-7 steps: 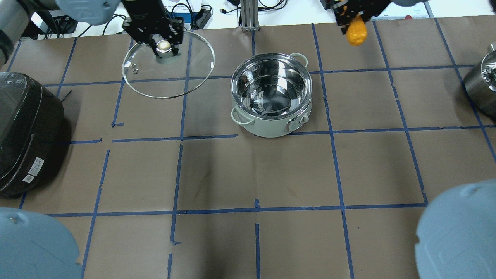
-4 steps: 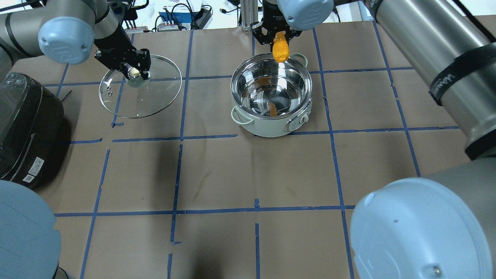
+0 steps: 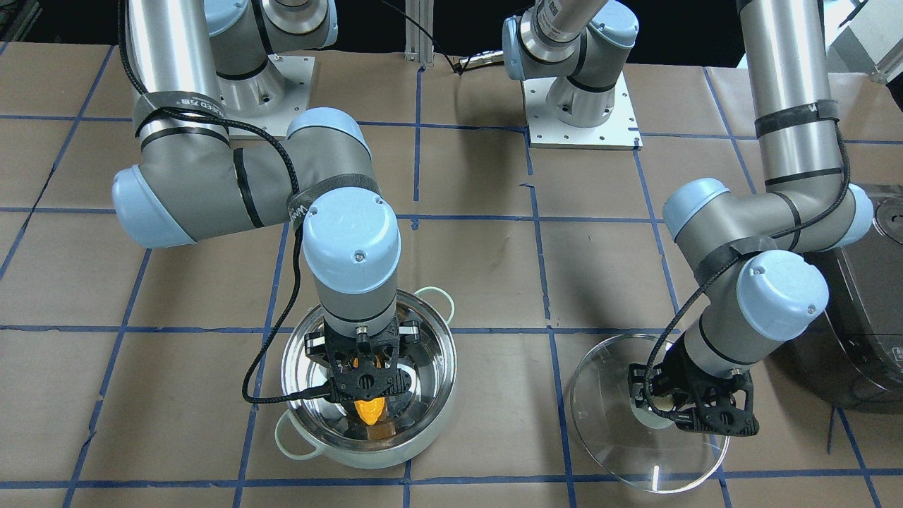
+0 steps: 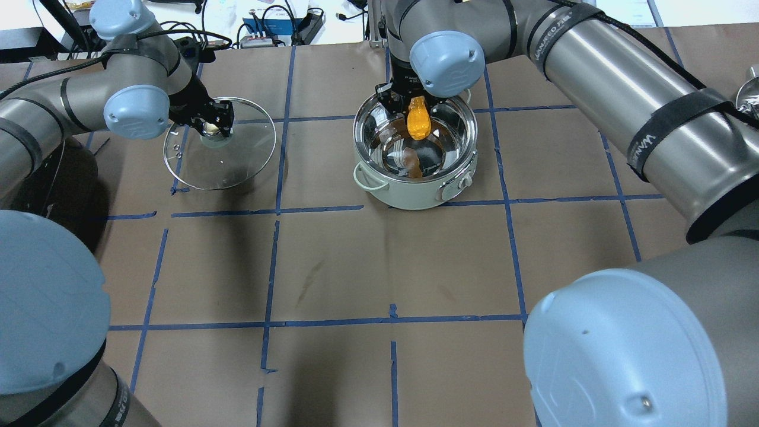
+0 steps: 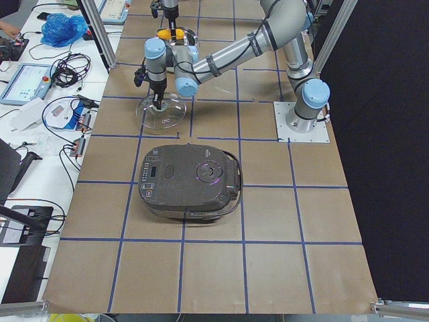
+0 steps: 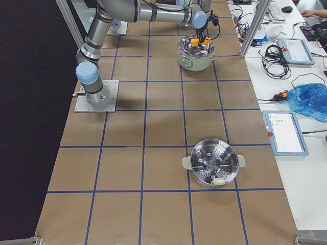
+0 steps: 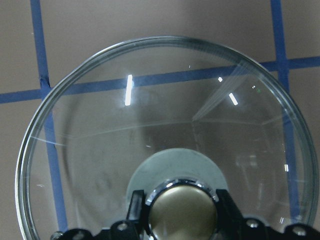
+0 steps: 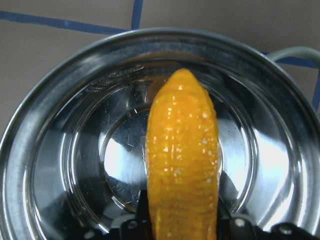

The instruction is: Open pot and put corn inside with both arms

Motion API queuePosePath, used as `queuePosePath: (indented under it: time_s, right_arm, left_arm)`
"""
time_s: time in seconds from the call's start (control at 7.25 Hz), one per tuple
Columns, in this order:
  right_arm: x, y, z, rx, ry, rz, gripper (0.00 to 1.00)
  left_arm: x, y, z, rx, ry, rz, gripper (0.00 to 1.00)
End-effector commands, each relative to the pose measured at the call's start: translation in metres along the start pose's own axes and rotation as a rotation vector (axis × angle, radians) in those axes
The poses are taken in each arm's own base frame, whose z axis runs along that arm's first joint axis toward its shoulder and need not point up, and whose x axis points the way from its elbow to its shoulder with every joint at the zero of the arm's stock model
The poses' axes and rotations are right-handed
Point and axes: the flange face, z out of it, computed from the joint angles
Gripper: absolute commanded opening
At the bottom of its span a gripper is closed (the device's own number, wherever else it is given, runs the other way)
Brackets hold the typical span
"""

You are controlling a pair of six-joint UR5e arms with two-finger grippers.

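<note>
The pot [image 4: 409, 198] stands open at the far middle of the table, its steel inside bare; it also shows in the front-facing view [image 3: 423, 441]. My right gripper [image 4: 417, 110] is shut on the corn [image 4: 418, 118] and holds it level inside the pot's rim, above the bottom [image 8: 182, 165]. From the front, the corn [image 3: 370, 409] shows below that gripper [image 3: 368, 384]. My left gripper [image 4: 210, 126] is shut on the knob [image 7: 181, 212] of the glass lid [image 4: 237, 160], held low to the pot's left. I cannot tell if the lid touches the table.
A dark grey rice cooker [image 5: 191, 181] [image 3: 868, 339] sits at the robot's left end, close behind the left arm. A steel steamer pot [image 6: 213, 163] stands at the right end. A metal post [image 4: 373, 24] rises at the far edge behind the pot.
My right arm swung left with the corn from the far right corner to over the pot, then lowered it inside the rim. My left gripper carried the lid left and lower.
</note>
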Motion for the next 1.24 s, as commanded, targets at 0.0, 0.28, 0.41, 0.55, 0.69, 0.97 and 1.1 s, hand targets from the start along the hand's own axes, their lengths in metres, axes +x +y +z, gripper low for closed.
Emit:
queuePosePath:
  time_s: [0.0,0.28,0.41,0.55,0.69,0.97,1.1]
  right_arm:
    - [-0.008,0.004,0.022,0.0,-0.004,-0.005,0.07]
    - [-0.01,0.007,0.045,-0.009,-0.003,-0.01,0.09]
    - [-0.011,0.007,0.058,0.018,-0.007,-0.011,0.09]
    - [-0.011,0.006,0.067,0.017,-0.005,-0.018,0.11]
    - [-0.011,0.006,0.069,0.016,-0.006,-0.016,0.23]
    - [-0.01,0.005,0.064,0.023,-0.007,-0.016,0.95]
    - [-0.008,0.005,0.052,0.038,-0.011,-0.018,0.99]
  left_arm:
    - [-0.001,0.002,0.026,-0.005,0.007,-0.002,0.06]
    - [-0.002,0.0,0.024,0.001,-0.001,-0.008,0.99]
    - [-0.003,-0.004,0.013,0.013,-0.007,-0.008,1.0]
    - [0.0,-0.004,-0.007,0.018,-0.008,-0.008,1.0]
    - [0.009,0.004,-0.043,0.001,-0.004,-0.001,1.0]
    - [0.038,0.043,-0.141,-0.043,0.009,-0.013,1.0]
    - [0.076,0.068,-0.189,-0.041,0.004,0.035,1.0]
